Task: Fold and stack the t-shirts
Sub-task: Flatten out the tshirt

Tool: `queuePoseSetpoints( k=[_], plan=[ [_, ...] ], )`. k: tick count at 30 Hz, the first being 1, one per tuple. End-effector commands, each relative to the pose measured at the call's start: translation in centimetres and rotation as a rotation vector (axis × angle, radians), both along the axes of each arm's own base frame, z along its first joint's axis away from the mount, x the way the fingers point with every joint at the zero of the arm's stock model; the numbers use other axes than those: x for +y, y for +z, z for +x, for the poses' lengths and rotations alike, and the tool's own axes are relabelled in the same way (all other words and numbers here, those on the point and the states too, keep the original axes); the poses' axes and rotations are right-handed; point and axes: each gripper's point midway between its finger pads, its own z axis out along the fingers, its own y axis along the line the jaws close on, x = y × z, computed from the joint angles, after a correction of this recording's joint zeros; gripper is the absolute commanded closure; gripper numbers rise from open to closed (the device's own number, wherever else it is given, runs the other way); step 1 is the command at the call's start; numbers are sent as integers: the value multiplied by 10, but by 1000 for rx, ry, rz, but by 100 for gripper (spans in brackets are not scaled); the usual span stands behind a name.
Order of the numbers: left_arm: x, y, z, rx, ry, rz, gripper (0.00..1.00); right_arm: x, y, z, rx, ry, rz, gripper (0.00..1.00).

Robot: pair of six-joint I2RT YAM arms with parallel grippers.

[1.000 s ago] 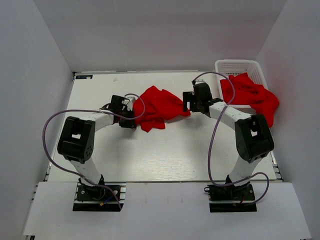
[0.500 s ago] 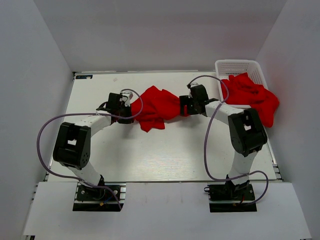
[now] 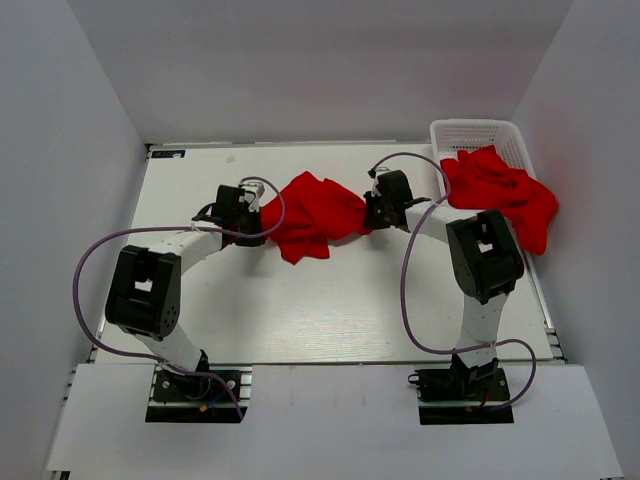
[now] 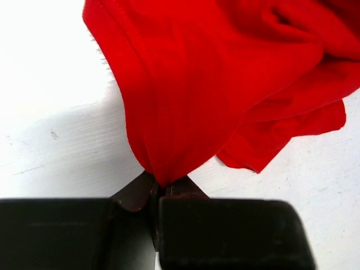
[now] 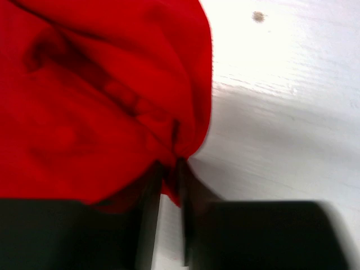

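From my overhead view I have one crumpled bright red cloth t-shirt (image 3: 315,215) lying bunched in the middle of the far half of the flat white table (image 3: 300,310), stretched a little between the two arms. The left gripper (image 3: 260,228) sits at the shirt's left edge and the right gripper (image 3: 368,214) at its right edge, both low over the tabletop and facing each other across the cloth. On the left wrist camera the left gripper (image 4: 160,188) has its dark fingers pressed together on a gathered pinch of the t-shirt (image 4: 225,84), and the cloth fans up and away from that point in long folds, with a lower flap resting on the table to the right. On the right wrist camera the picture is blurred, but I can make out the right gripper (image 5: 169,174) with its fingers drawn in close on a fold of the t-shirt (image 5: 95,95), a thin strip of red caught between them, so I read both sides as gripping the same shirt. At the far right corner stands a white plastic lattice basket (image 3: 470,127), and a heap of more bright red cloth shirts (image 3: 500,190) spills out of it over its near rim and hangs down past the table's right edge. How many shirts are in that heap I cannot tell from here
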Motion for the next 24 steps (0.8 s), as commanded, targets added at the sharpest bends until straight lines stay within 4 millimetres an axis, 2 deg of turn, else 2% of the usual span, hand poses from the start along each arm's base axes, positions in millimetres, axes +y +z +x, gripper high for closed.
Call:
queuePoseSetpoints(
  k=[1, 2, 4, 5, 6, 8, 9, 10, 11, 13, 14, 15, 17, 18, 20, 21, 22, 23, 24],
  plan=[
    [0, 45, 19, -123, 28, -7, 100, 17, 11, 9, -52, 55, 70, 89],
    [2, 57, 26, -157, 41, -3, 100, 17, 15, 10, -63, 60, 73, 100],
    [5, 68, 29, -175, 64, 3, 100, 13, 33, 17, -118, 36, 68, 100],
    [7, 82, 37, -213, 84, 10, 100, 13, 42, 20, -147, 30, 72, 100],
    [10, 94, 38, -238, 97, 15, 100, 6, 66, 28, -212, -13, 65, 100],
    [18, 121, 47, -302, 151, 31, 100, -3, 85, 34, -269, -66, 42, 100],
    [23, 132, 48, -322, 182, 35, 100, -18, 111, 42, -340, -136, 16, 100],
    [32, 152, 50, -378, 228, 53, 100, -23, 134, 43, -394, -162, 24, 100],
    [36, 170, 52, -419, 250, 53, 100, -32, 148, 46, -430, -208, 7, 100],
    [48, 191, 50, -469, 300, 52, 100, -47, 198, 44, -537, -277, 15, 100],
    [50, 206, 49, -503, 312, 45, 100, -53, 210, 43, -566, -304, 5, 100],
    [54, 233, 45, -573, 323, 37, 100, -58, 247, 37, -643, -313, 30, 100],
    [58, 258, 39, -641, 325, 37, 100, -66, 274, 32, -707, -335, 32, 100],
    [61, 284, 32, -706, 327, 18, 100, -73, 305, 22, -767, -349, 59, 100],
    [65, 311, 22, -774, 337, 8, 100, -81, 327, 16, -813, -373, 61, 100],
    [67, 327, 17, -819, 335, 3, 100, -87, 349, 6, -858, -385, 70, 100],
    [74, 335, 11, -842, 363, 7, 100, -94, 365, -1, -892, -410, 80, 100],
    [79, 354, 0, -889, 374, 2, 100, -100, 376, -6, -917, -428, 77, 100],
    [85, 368, -6, -924, 392, 12, 100, -111, 401, -22, -969, -459, 92, 100]
  ],
)
